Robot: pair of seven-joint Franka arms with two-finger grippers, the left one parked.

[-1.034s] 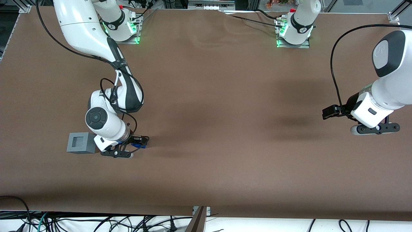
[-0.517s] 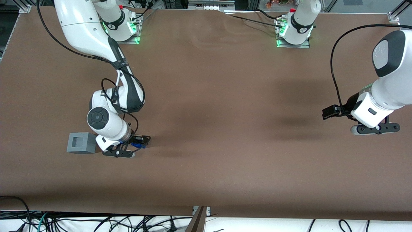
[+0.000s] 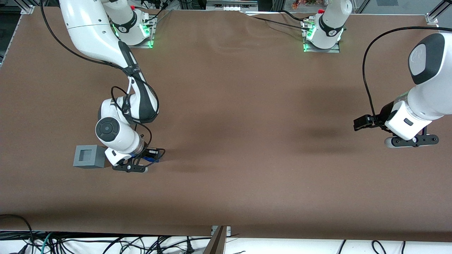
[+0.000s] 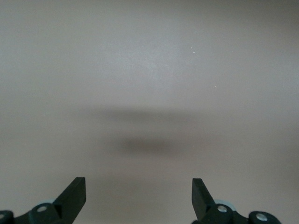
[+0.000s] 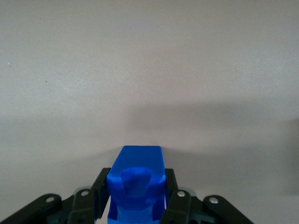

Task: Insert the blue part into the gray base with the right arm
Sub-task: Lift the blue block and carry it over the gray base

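Observation:
In the right wrist view the bright-blue part [image 5: 137, 182] fills the space between my gripper's [image 5: 135, 196] two black fingers, which press against both of its sides. From the front, the gripper [image 3: 148, 157] sits low over the brown table with a sliver of the blue part [image 3: 151, 159] showing beneath it. The gray base [image 3: 89, 156], a cube with a square recess in its top, stands on the table beside the right arm's wrist [image 3: 118, 135], toward the working arm's end of the table.
The brown table cover [image 3: 247, 123] stretches wide toward the parked arm's end. Both arm mounts [image 3: 141, 31] stand along the table edge farthest from the front camera. Loose cables [image 3: 70, 243] hang below the near edge.
The right arm's wrist and gripper barely moved, and the fingers closed on the blue part. The gray base stayed put.

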